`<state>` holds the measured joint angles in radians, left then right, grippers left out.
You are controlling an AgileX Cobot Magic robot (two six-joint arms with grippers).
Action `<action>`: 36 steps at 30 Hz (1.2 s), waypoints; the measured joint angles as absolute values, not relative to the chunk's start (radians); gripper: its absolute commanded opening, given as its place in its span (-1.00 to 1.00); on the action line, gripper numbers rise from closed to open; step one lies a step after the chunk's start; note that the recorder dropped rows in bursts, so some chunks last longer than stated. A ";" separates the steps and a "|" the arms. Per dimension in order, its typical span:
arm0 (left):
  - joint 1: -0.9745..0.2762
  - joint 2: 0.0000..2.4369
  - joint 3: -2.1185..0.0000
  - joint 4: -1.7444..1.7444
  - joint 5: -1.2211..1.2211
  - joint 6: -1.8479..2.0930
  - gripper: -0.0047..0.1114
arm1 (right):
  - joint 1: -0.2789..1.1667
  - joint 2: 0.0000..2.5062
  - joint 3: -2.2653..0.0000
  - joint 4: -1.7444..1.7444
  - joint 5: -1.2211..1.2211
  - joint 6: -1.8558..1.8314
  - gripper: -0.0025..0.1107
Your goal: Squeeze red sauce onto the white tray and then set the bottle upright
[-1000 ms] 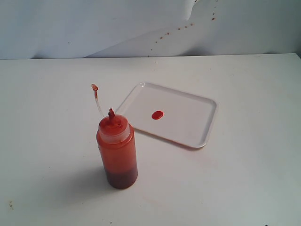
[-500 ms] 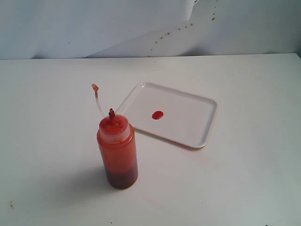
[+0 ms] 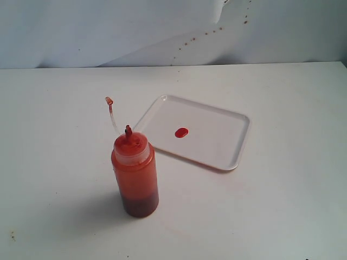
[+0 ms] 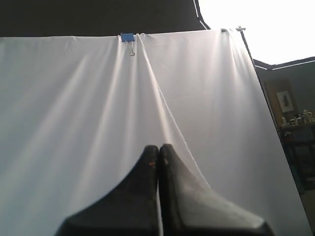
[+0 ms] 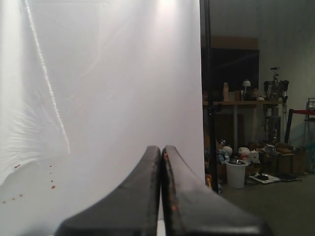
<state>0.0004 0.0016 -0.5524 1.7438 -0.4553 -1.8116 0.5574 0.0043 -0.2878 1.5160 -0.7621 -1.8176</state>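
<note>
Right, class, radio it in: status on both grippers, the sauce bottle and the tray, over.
Left gripper shut, empty. Right gripper shut, empty. Bottle upright beside white tray, red sauce blob on tray. No obstruction seen.

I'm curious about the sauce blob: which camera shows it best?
The exterior view: the red sauce blob sits on the white tray. Both wrist views face a white backdrop cloth and show none of it.

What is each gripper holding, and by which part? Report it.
Nothing is held. The left gripper and the right gripper are both shut on nothing, facing the backdrop cloth; the bottle stands upright alone on the table.
</note>
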 measured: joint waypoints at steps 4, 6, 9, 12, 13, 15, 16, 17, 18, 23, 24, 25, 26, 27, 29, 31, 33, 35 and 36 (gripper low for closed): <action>0.000 0.002 -0.552 1.711 -0.448 -1.817 -0.89 | 0.557 0.004 -0.288 1.516 -0.762 -1.818 -0.96; 0.000 0.002 -0.543 1.657 -0.441 -1.813 -0.89 | 0.557 0.004 -0.288 1.516 -0.762 -1.818 -0.96; 0.000 0.003 -0.460 1.301 -0.432 -1.489 -0.89 | 0.557 0.004 -0.288 1.516 -0.764 -1.818 -0.96; 0.000 0.003 -0.323 0.615 -0.386 -0.895 -0.89 | 0.557 0.004 -0.288 1.516 -0.764 -1.818 -0.96; 0.000 0.001 -0.302 0.485 -0.332 -0.764 -0.89 | 0.557 0.004 -0.288 1.518 -0.764 -1.818 -0.96; 0.000 0.001 -0.263 0.262 -0.175 -0.520 -0.89 | 0.557 0.004 -0.288 1.518 -0.764 -1.818 -0.96; 0.000 0.001 -0.253 0.216 -0.110 -0.445 -0.89 | 0.557 0.004 -0.288 1.518 -0.764 -1.818 -0.96; 0.000 0.001 -0.245 0.186 -0.049 -0.383 -0.89 | 0.557 0.004 -0.288 1.518 -0.764 -1.818 -0.96; 0.000 0.001 -0.238 0.169 -0.005 -0.343 -0.89 | 0.557 0.004 -0.288 1.518 -0.764 -1.818 -0.96; 0.000 0.001 -0.163 0.127 0.113 -0.237 -0.89 | 0.557 0.004 -0.288 1.518 -0.764 -1.818 -0.96; 0.000 0.001 -0.147 0.127 0.119 -0.227 -0.89 | 0.557 0.004 -0.288 1.518 -0.764 -1.818 -0.96; 0.000 0.003 -0.125 0.125 0.120 -0.220 -0.89 | 0.557 0.004 -0.288 1.518 -0.764 -1.818 -0.96; 0.000 0.003 -0.104 0.122 0.124 -0.210 -0.89 | 0.557 0.004 -0.288 1.518 -0.764 -1.818 -0.96; 0.000 0.003 -0.086 0.122 0.126 -0.201 -0.89 | 0.557 0.004 -0.288 1.518 -0.764 -1.818 -0.96; 0.000 0.003 -0.049 0.122 0.131 -0.182 -0.89 | 0.557 0.004 -0.288 1.518 -0.764 -1.818 -0.96; 0.000 0.003 -0.020 0.121 0.133 -0.170 -0.89 | 0.557 0.004 -0.288 1.518 -0.764 -1.818 -0.96; 0.000 0.003 -0.005 0.120 0.135 -0.161 -0.89 | 0.557 0.004 -0.288 1.518 -0.764 -1.818 -0.96; 0.000 0.003 -0.005 0.120 0.137 -0.157 -0.89 | 0.557 0.004 -0.288 1.518 -0.764 -1.818 -0.96; 0.000 0.003 -0.005 0.120 0.143 -0.154 -0.89 | 0.557 0.004 -0.288 1.518 -0.764 -1.818 -0.96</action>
<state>0.0000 0.0031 -0.0051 0.1199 0.1425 -0.1537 0.5574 0.0043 -0.2878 1.5177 -0.7640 -1.8176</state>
